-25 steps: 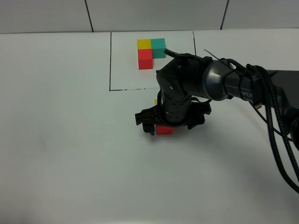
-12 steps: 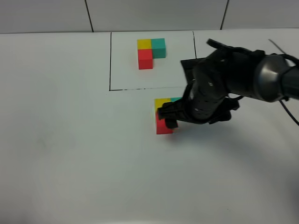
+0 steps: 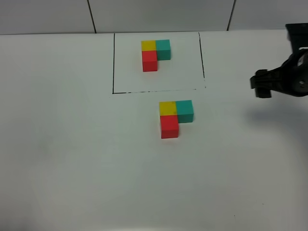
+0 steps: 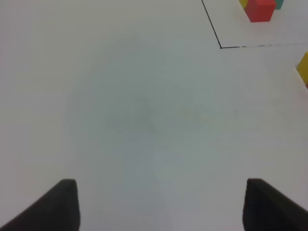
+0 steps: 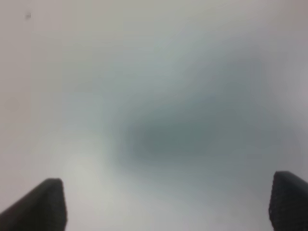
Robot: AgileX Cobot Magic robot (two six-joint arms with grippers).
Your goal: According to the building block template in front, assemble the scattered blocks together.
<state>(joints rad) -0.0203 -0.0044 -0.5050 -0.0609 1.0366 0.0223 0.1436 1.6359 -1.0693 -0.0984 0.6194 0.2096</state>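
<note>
Three joined blocks [image 3: 174,117] form an L on the table [image 3: 72,159], matching the framed template [image 3: 155,54]. Both grippers' fingers [image 4: 65,202] [image 5: 45,204] are spread apart, empty.

No legible text, label, brand mark, number or sign appears in any of the three views. The cubes and the white table surface carry no readable markings, and the visible part of the arm shows no lettering that can be made out.
</note>
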